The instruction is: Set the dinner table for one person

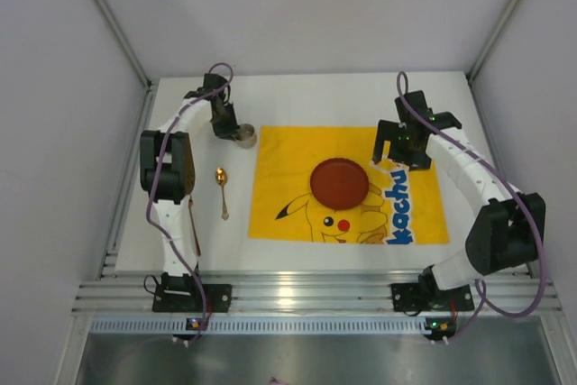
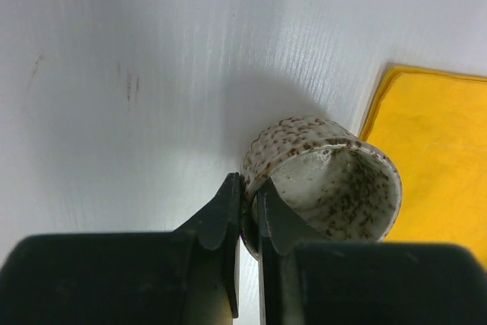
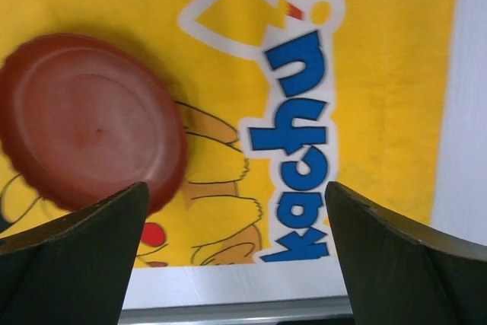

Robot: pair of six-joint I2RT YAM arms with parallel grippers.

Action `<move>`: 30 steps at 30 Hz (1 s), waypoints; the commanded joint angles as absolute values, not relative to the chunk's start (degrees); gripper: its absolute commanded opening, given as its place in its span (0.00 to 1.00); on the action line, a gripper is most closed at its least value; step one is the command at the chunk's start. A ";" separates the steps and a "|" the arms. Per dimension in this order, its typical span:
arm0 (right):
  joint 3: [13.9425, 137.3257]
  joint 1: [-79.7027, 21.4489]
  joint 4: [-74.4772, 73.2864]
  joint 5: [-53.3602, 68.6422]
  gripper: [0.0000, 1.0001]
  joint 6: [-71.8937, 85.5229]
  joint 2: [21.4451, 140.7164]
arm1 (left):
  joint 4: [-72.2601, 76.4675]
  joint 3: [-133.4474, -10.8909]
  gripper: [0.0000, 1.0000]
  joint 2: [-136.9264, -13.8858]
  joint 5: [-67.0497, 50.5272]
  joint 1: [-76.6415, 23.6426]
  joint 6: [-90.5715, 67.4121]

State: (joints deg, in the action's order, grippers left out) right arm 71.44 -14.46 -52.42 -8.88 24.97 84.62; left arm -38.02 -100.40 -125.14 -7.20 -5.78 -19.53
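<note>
The white dinner table (image 1: 297, 87) carries a yellow Pikachu mat (image 1: 415, 196) with a red-brown plate (image 1: 339, 182) on it. A gold spoon (image 1: 222, 188) lies left of the mat. My left gripper (image 2: 249, 202) is shut on the rim of a speckled cream cup (image 2: 327, 180), one finger inside and one outside; the cup (image 1: 245, 137) stands by the mat's far left corner. My right gripper (image 3: 236, 222) is open and empty above the mat's right part, right of the plate (image 3: 87, 116).
A thin reddish stick (image 1: 193, 227), perhaps chopsticks, lies near the left arm's base. Silver rails (image 1: 297, 290) edge the near side. Grey walls close in the left, right and back.
</note>
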 commanded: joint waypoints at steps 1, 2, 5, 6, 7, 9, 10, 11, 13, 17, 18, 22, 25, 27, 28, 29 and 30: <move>77.16 -14.85 -46.59 5.21 1.00 23.21 86.74 | -39.81 -103.97 0.00 -119.99 -6.24 -6.59 -18.99; 79.60 -15.29 -45.36 8.49 1.00 23.20 87.44 | -40.16 -104.50 0.00 -119.19 -6.33 -7.11 -18.81; 86.19 -17.57 -40.97 18.70 1.00 25.83 92.18 | -42.26 -105.73 0.00 -116.64 -5.72 -10.54 -18.28; 87.96 -18.10 -39.04 20.81 1.00 28.10 93.59 | -42.71 -105.82 0.00 -116.02 -5.36 -11.68 -18.28; 89.54 -19.41 -38.15 23.96 1.00 29.17 96.56 | -43.06 -105.91 0.00 -114.62 -5.01 -13.86 -18.37; 94.73 -20.65 -37.10 25.48 1.00 30.67 99.56 | -43.42 -105.12 0.00 -113.12 -4.48 -16.16 -19.33; 96.49 -21.96 -37.00 26.10 0.99 31.46 102.36 | -43.33 -104.94 0.00 -111.64 -4.40 -18.26 -20.29; 99.64 -22.49 -37.00 26.02 0.98 31.73 103.61 | -43.33 -104.59 0.00 -111.01 -4.48 -19.33 -20.74; 101.94 -23.46 -37.00 26.45 0.98 32.34 106.77 | -43.94 -104.76 0.00 -109.52 -4.40 -22.57 -21.35; 104.94 -23.91 -37.00 26.46 0.95 32.70 109.68 | -44.82 -105.73 0.00 -107.41 -3.60 -26.71 -22.50; 104.85 -23.91 -37.00 26.37 0.95 32.87 109.95 | -45.09 -105.91 0.00 -106.71 -4.21 -27.33 -22.76; 102.49 -24.17 -36.83 26.45 0.87 32.78 110.04 | -45.09 -105.91 0.00 -104.94 -3.69 -29.97 -23.82; 99.51 -24.78 -36.21 26.11 0.60 32.87 108.64 | -44.91 -105.47 0.00 -104.15 -3.69 -30.59 -24.00; 97.74 -25.05 -34.98 26.10 0.41 33.05 107.76 | -45.00 -105.12 0.00 -103.80 -3.69 -30.67 -24.08; 96.43 -25.05 -34.72 25.84 0.35 33.13 106.97 | -44.83 -104.77 0.00 -103.71 -3.78 -30.76 -24.08; 95.81 -25.14 -34.37 25.84 0.21 33.22 106.61 | -44.74 -104.59 0.00 -103.54 -3.78 -30.76 -24.08; 95.28 -25.14 -34.19 25.84 0.14 33.22 106.26 | -44.65 -104.50 0.00 -103.36 -3.78 -30.76 -24.17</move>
State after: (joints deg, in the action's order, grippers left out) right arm 97.60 -25.15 -35.33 27.75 32.34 108.64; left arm -47.20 -103.70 -107.96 -3.11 -30.76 -22.46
